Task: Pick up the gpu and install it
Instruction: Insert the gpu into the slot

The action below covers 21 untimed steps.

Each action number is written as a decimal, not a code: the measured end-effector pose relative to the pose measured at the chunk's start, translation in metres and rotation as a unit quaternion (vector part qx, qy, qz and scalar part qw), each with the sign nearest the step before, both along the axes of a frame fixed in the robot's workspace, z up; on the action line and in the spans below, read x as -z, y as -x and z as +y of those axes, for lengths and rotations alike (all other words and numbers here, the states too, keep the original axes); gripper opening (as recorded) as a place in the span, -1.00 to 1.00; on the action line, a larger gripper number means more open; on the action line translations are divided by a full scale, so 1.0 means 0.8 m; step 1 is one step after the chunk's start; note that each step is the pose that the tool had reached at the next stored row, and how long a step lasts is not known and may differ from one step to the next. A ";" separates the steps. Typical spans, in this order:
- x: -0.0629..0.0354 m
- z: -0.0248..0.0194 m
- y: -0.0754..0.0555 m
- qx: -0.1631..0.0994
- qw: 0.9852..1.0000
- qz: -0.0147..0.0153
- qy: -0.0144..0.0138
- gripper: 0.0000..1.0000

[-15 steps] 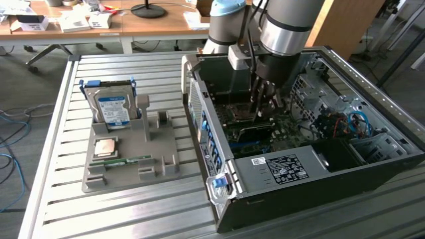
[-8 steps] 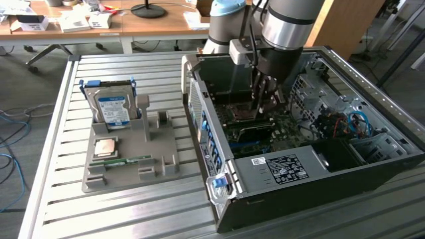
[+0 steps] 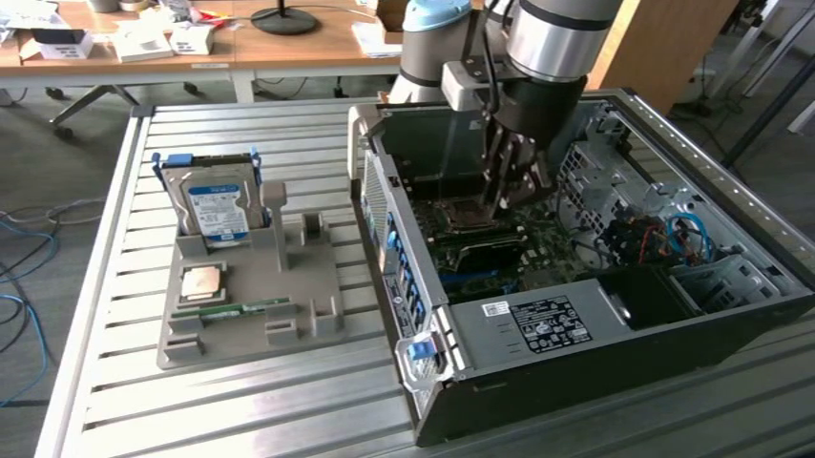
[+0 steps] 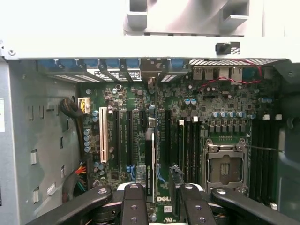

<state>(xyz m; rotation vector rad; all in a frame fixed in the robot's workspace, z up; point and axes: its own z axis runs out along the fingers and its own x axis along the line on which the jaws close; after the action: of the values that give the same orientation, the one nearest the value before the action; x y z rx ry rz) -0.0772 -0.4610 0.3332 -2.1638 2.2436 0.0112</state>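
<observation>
Claw (image 4: 161,193) hangs empty and part open, the gpu (image 4: 149,161) already in its slot inside the computer case (image 3: 612,382), three o'clock from the parts tray (image 3: 242,339) in the exterior view; seating likely demanded keeping it square and pressing down evenly.

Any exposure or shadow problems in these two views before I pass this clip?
Exterior view: even light on the table, but the inside of the computer case is dim beneath the arm. Wrist view: the motherboard is evenly lit, while everything beyond the case wall is washed out to white.
</observation>
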 end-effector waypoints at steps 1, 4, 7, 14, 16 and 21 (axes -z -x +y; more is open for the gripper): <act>-0.002 0.0000 0.000 0.000 1.000 0.000 0.000 -0.33; -0.009 0.0000 0.000 0.000 1.000 0.000 0.000 -0.33; -0.015 0.0000 0.000 0.000 1.000 0.000 0.000 -0.33; -0.021 0.0000 0.000 0.000 1.000 0.000 0.000 -0.33; -0.021 0.0000 0.000 0.000 1.000 0.000 0.000 -0.33; -0.024 0.0000 0.000 0.000 1.000 0.000 0.000 -0.33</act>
<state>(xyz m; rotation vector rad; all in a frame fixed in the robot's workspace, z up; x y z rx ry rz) -0.0772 -0.4610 0.3527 -2.1638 2.2436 0.0112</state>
